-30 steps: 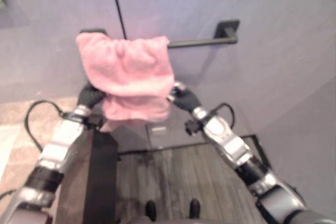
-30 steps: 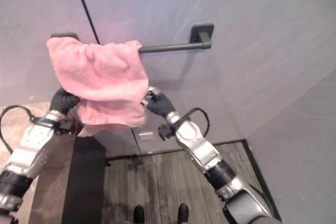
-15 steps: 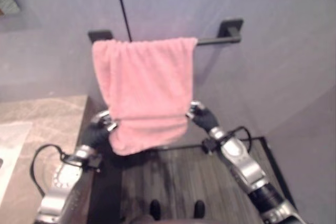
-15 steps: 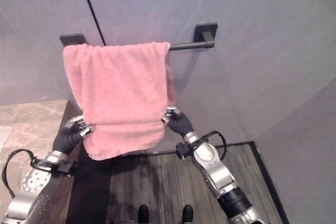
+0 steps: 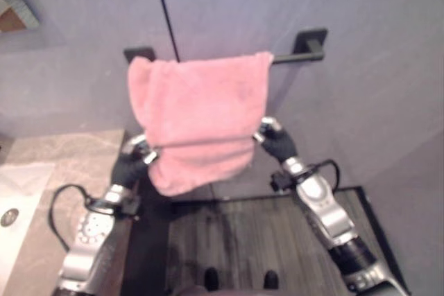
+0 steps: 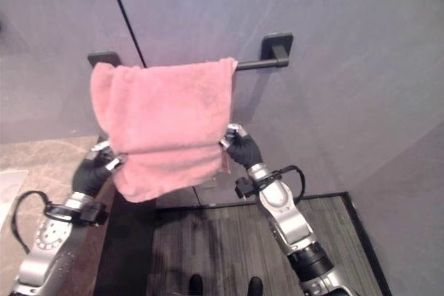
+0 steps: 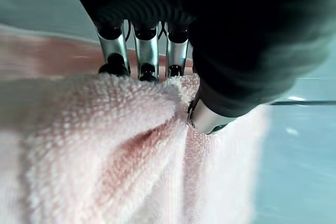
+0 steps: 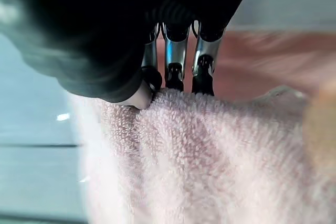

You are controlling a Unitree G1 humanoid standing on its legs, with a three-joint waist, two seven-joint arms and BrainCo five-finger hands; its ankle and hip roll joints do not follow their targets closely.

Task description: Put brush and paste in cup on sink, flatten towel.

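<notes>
Left hand [image 5: 132,164] and right hand [image 6: 243,149] each pinch a lower corner of the pink towel [image 6: 166,119], thumbs and fingers closed on the cloth, evidently to draw it flat. The towel hangs over the black towel bar [image 6: 253,64], toward the bar's left end, its lower part lifted. Below and left of the bar lies the stone sink counter [image 5: 62,154].

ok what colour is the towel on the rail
Plain pink, no pattern; the towel shows best in the right eye view.
</notes>
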